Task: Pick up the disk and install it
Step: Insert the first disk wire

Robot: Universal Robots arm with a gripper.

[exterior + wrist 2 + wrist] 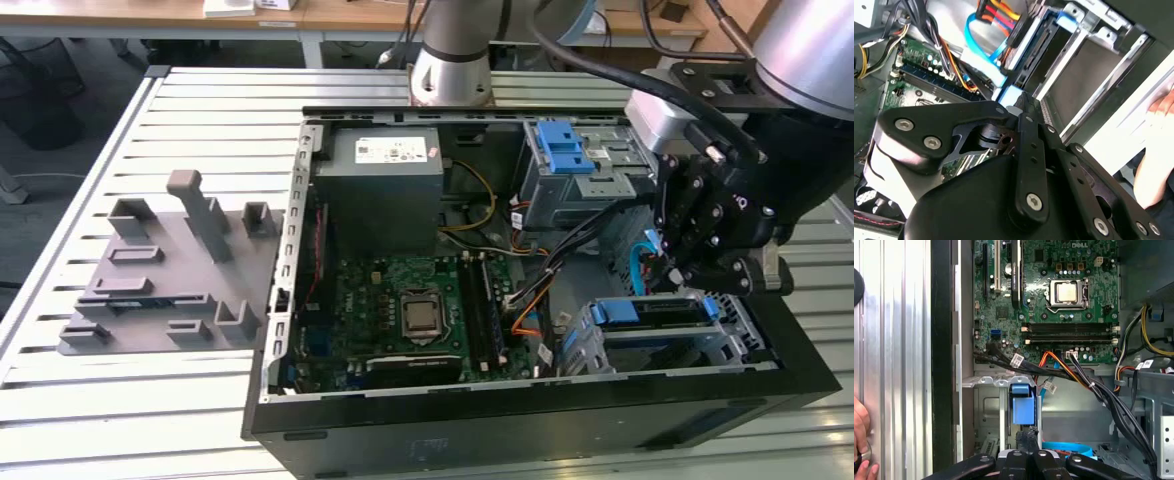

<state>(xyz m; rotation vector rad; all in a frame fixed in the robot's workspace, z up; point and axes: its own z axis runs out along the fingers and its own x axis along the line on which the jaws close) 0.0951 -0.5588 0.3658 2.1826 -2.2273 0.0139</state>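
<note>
At about four o'clock in the exterior view, inside the open case, the disk stands upright in the lower cage, its blue carrier facing up. The arm rises from twelve o'clock, behind the case, and bends over its three o'clock side. Its wrist points steeply down, so the gripper hangs just above the disk, at the disk's two o'clock corner. The gripper is closed, but I cannot tell whether it touches the disk. In the first wrist view the gripper faces a blue tab, with the motherboard beyond. The power supply lies at eleven o'clock in the case, and the upper cage at one o'clock. A grey fixture rests on the table at nine o'clock. A person's hand rests on the table beside the case.
</note>
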